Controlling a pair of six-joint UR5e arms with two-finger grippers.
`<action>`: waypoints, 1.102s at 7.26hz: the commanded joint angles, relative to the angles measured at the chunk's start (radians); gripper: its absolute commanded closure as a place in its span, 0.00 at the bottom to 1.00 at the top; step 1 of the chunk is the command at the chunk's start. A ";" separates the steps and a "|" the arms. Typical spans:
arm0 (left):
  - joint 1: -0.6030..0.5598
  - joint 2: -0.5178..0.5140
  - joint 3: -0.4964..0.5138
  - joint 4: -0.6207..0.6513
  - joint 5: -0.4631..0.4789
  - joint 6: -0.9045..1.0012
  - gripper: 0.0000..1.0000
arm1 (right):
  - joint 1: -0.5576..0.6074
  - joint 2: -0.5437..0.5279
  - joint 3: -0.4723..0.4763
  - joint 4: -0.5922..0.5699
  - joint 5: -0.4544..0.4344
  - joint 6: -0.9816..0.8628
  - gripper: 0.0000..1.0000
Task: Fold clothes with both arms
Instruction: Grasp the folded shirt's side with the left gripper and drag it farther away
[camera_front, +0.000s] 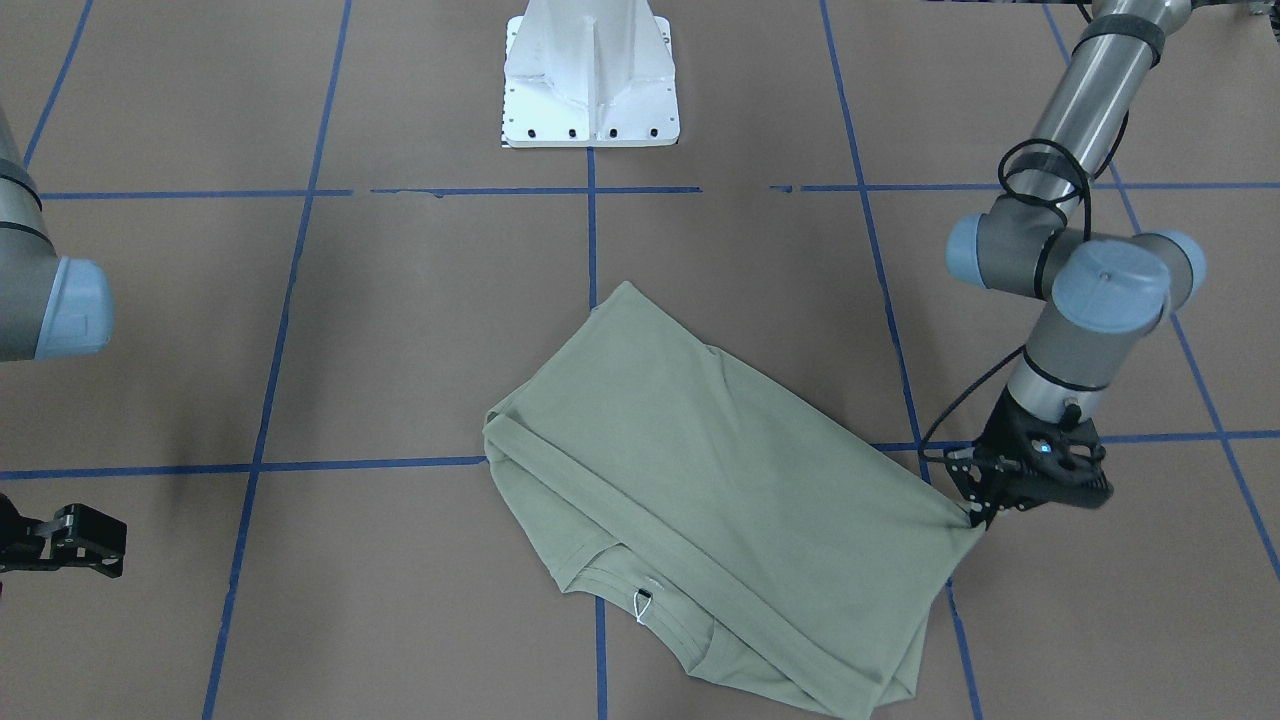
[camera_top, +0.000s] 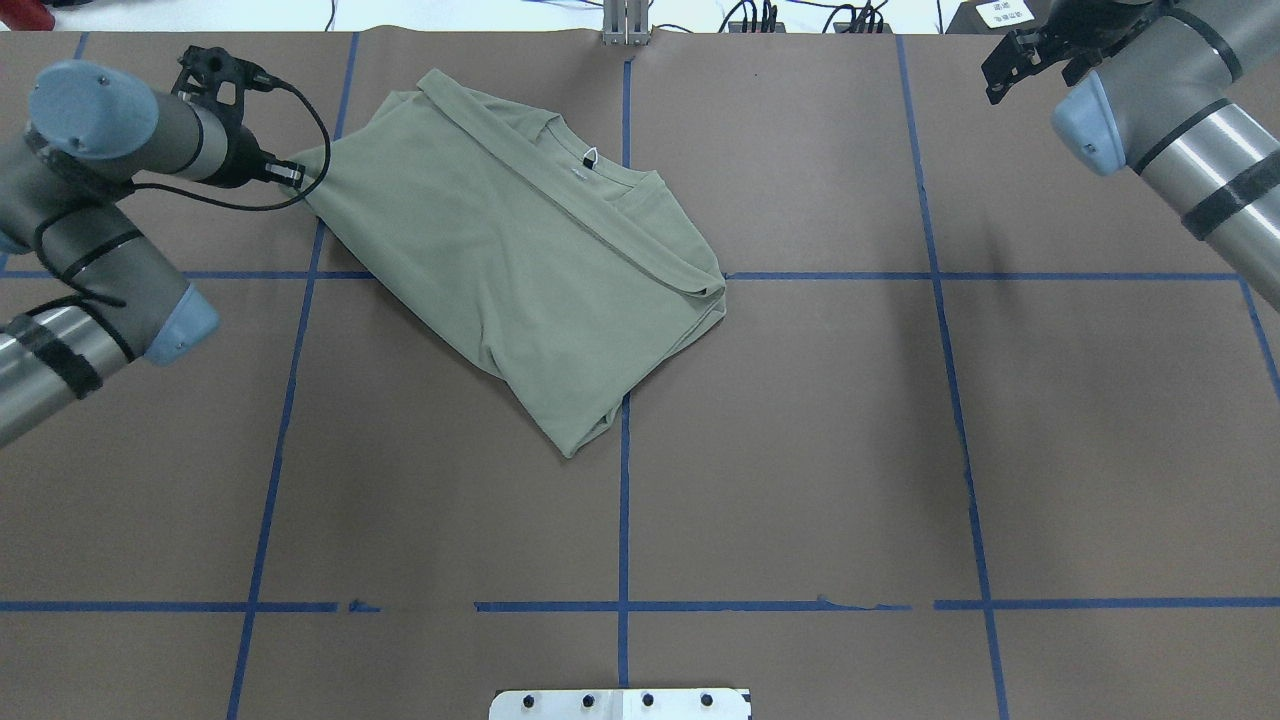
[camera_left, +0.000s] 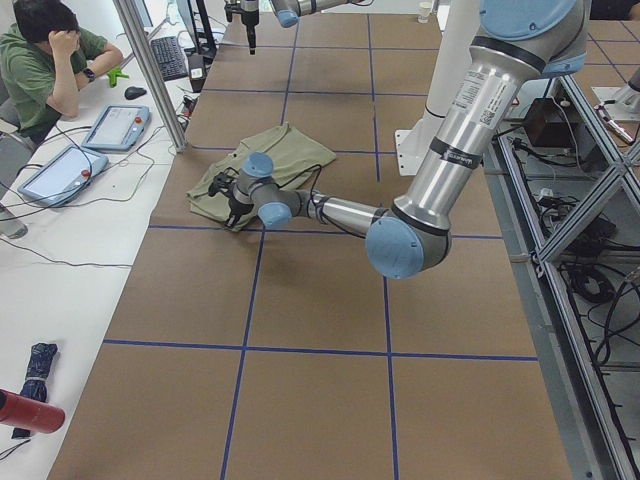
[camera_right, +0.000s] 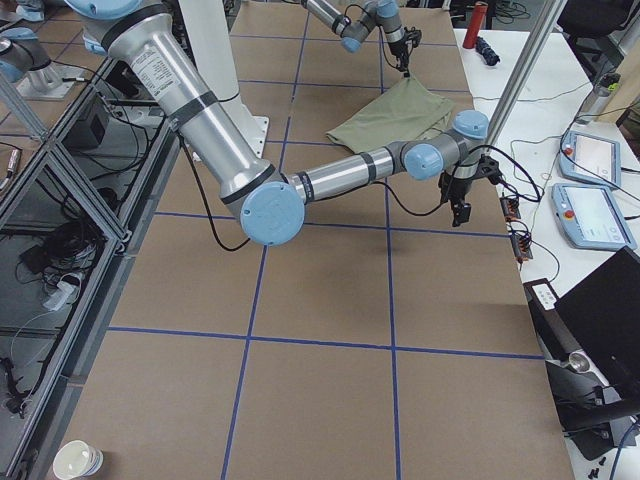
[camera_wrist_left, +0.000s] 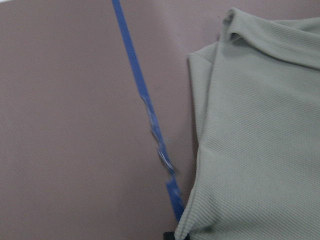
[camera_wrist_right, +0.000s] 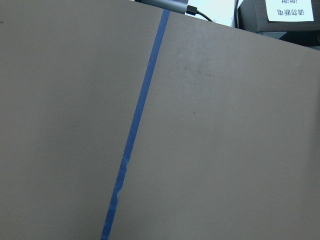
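Slippage: left jaws pinch only the shirt (camera_top: 520, 250) corner; tugging could free it. Right jaws: holding nothing; whether open or closed, cannot tell.

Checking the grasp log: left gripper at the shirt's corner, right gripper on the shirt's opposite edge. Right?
No. The right gripper is not on the shirt; it is far off it, near the far right corner of the table, as the overhead view shows. The left gripper is at the shirt's corner.
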 joint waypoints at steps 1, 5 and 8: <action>-0.040 -0.195 0.254 -0.007 0.098 0.118 1.00 | 0.000 -0.007 0.033 -0.004 0.000 0.005 0.00; -0.132 -0.192 0.246 -0.044 -0.160 0.168 0.00 | -0.221 0.110 0.087 0.008 -0.067 0.599 0.00; -0.148 -0.133 0.169 -0.047 -0.271 0.103 0.00 | -0.441 0.227 0.079 0.004 -0.255 1.115 0.04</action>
